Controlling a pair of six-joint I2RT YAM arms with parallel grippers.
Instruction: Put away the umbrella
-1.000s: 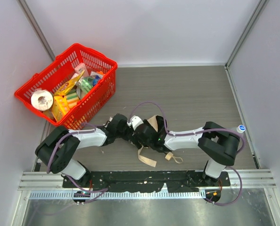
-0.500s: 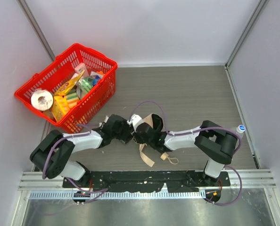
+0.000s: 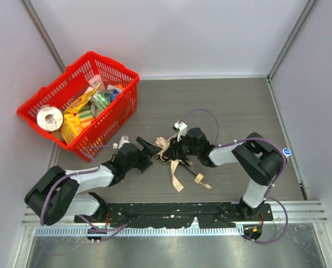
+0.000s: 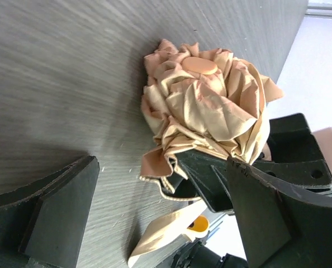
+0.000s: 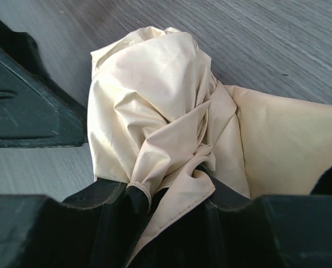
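Observation:
The umbrella [image 3: 167, 146] is a crumpled tan fabric bundle lying on the grey table, with a tan strap [image 3: 175, 177] trailing toward the near edge. My right gripper [image 3: 173, 149] is shut on the umbrella's fabric; the right wrist view shows the cloth [image 5: 149, 106] pinched between the black fingers of the right gripper [image 5: 171, 206]. My left gripper [image 3: 147, 152] stands open just left of the bundle, apart from it. In the left wrist view the umbrella [image 4: 210, 106] sits ahead of the wide-spread left gripper [image 4: 166, 218].
A red basket [image 3: 119, 71] holding groceries stands at the back left by the wall. A small bottle with a blue cap [image 3: 286, 151] sits beside the right arm's elbow. Walls close in the table on the left, back and right.
My left gripper opened, let go of the umbrella and drew back to the left. My right gripper closed on the fabric and shifted slightly toward the back with the bundle.

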